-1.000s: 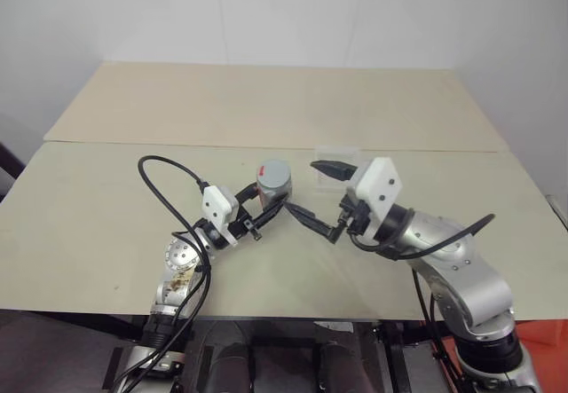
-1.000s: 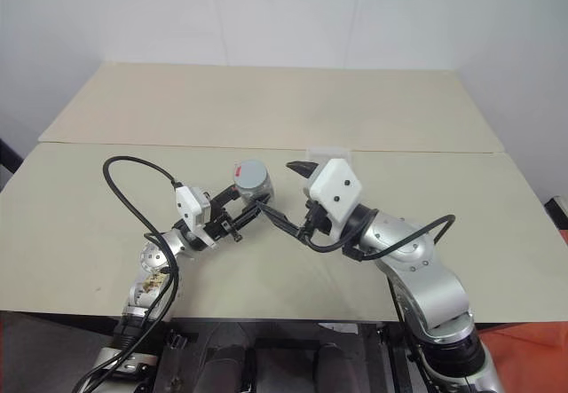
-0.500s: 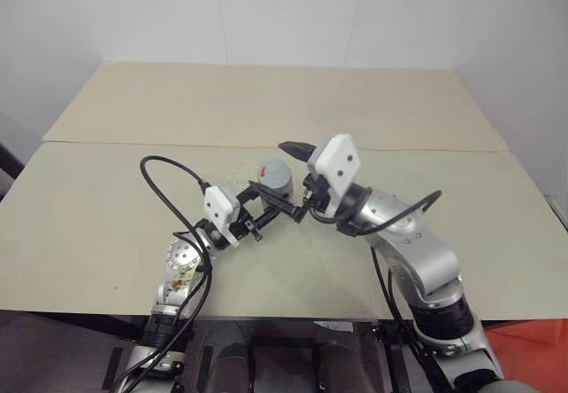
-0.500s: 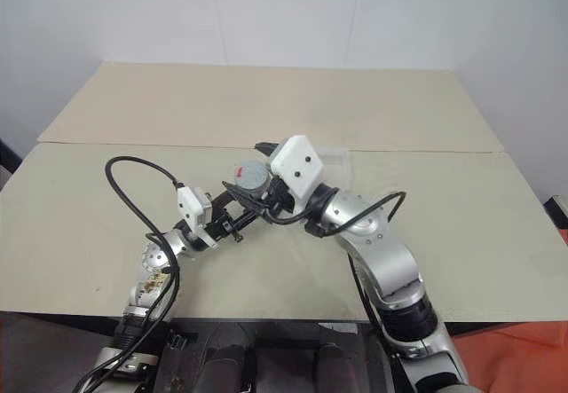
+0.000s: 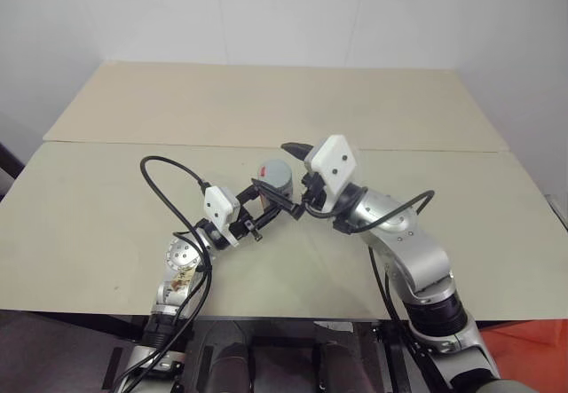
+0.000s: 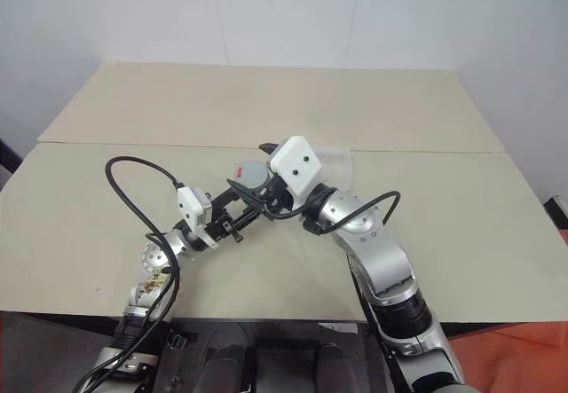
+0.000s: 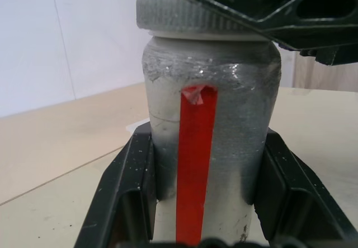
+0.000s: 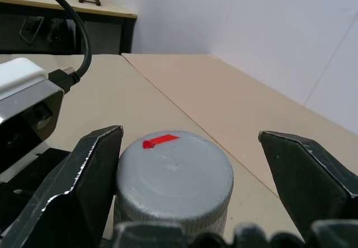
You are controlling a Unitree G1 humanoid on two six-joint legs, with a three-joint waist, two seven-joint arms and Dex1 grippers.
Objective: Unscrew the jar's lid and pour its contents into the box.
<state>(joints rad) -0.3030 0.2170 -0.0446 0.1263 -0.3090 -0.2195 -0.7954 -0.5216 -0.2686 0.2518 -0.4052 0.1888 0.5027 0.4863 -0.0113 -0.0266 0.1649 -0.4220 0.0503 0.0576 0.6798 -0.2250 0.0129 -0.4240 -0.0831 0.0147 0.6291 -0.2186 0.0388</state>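
Holding the jar (image 5: pixel 274 180) upright above the table (image 5: pixel 106 198) at centre, left gripper (image 7: pixel 207 197) clamped on its body, one finger (image 7: pixel 126 197) pressed to each side of the red stripe.

Lid (image 8: pixel 174 175): grey, ribbed rim, still seated on the jar; red mark on top.

Right gripper (image 8: pixel 190 192): jaws wide apart, straddling the lid. One finger (image 8: pixel 72 186) sits just beside the rim, possibly touching; the other stands well off, so I am not centred.

Box (image 6: pixel 342 161): clear tray on the table just beyond my right wrist, partly hidden behind it.

Contents: sealed inside, not visible.

Step in hand, as I judge it: gripping the lid to unscrew it. To do it well I would shift the right gripper sideways until the lid sits midway between the fingers, keep the pads level with the ribbed rim and not the jar's shoulder, then close squarely. The left clamp must hold firm so the jar does not spin with the lid, and the jar should remain upright until the lid is clear.
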